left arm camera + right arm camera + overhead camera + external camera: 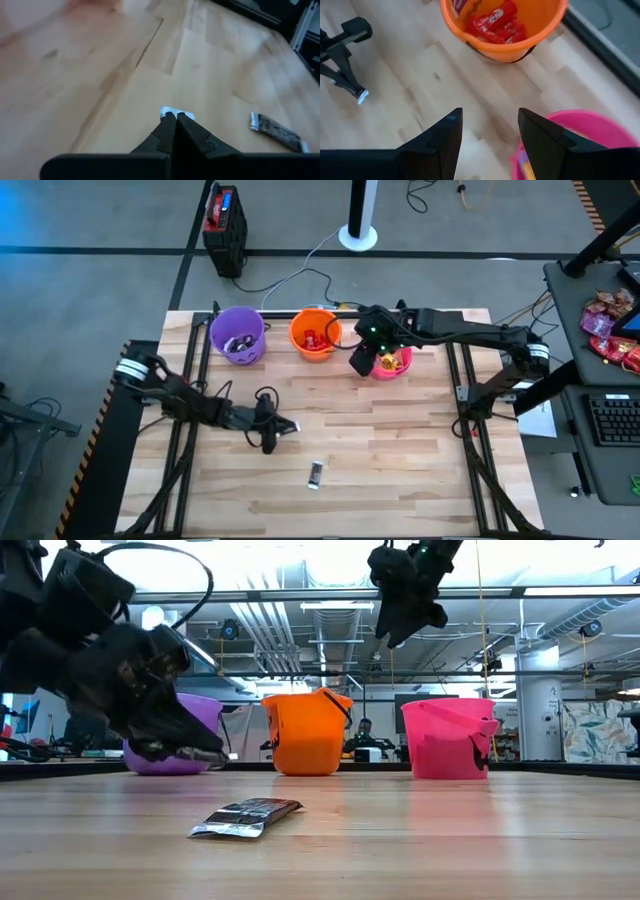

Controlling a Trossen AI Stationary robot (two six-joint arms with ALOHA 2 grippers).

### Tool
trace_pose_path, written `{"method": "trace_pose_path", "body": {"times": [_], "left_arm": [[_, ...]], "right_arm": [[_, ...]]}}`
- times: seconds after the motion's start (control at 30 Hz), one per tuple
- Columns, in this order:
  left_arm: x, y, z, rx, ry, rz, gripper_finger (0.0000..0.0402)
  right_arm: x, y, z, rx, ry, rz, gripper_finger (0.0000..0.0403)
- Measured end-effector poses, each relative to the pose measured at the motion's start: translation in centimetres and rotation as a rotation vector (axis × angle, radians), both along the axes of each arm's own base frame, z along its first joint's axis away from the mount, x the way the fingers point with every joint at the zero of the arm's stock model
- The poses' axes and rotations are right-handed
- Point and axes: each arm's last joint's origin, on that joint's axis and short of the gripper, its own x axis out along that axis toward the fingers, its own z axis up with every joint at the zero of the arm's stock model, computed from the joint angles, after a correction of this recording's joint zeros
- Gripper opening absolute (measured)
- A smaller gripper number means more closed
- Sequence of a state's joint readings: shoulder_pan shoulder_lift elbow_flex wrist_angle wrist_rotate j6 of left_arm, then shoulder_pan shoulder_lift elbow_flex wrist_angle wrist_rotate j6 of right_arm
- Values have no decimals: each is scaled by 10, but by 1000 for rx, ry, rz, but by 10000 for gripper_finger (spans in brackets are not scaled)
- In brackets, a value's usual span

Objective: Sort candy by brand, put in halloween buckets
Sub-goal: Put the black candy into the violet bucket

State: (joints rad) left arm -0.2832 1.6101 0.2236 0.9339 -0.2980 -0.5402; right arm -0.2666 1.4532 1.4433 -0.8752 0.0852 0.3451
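The dark left arm reaches low across the table, its two-finger left gripper (290, 426) pressed closed, fingertips (172, 118) together just above the wood. The dark right arm stretches high at the far side, its right gripper (487, 131) partly open, pointing down.

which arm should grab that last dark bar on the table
Left. The left pincer is low near the dark bar, though shut on a white-wrapped piece it must drop first. The right pincer hangs open by the pink bucket.
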Motion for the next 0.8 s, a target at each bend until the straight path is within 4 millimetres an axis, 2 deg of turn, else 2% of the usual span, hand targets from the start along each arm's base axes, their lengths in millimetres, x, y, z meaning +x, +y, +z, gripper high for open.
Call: {"method": "trace_pose_path", "body": {"times": [0.2,0.37,0.47,0.6,0.8], "left_arm": [[1,5,16,2,-63,37,1],[0,7,23,-2,-92,53,0],[-1,7,21,5,-65,51,0],[-2,7,17,10,-25,45,0],[-10,9,2,58,144,17,0]], "right_arm": [[12,8,-13,168,-6,41,185],[24,14,-26,177,31,65,185],[29,15,-30,187,24,65,185],[39,27,-38,335,1,95,183],[66,53,-72,475,50,53,161]]}}
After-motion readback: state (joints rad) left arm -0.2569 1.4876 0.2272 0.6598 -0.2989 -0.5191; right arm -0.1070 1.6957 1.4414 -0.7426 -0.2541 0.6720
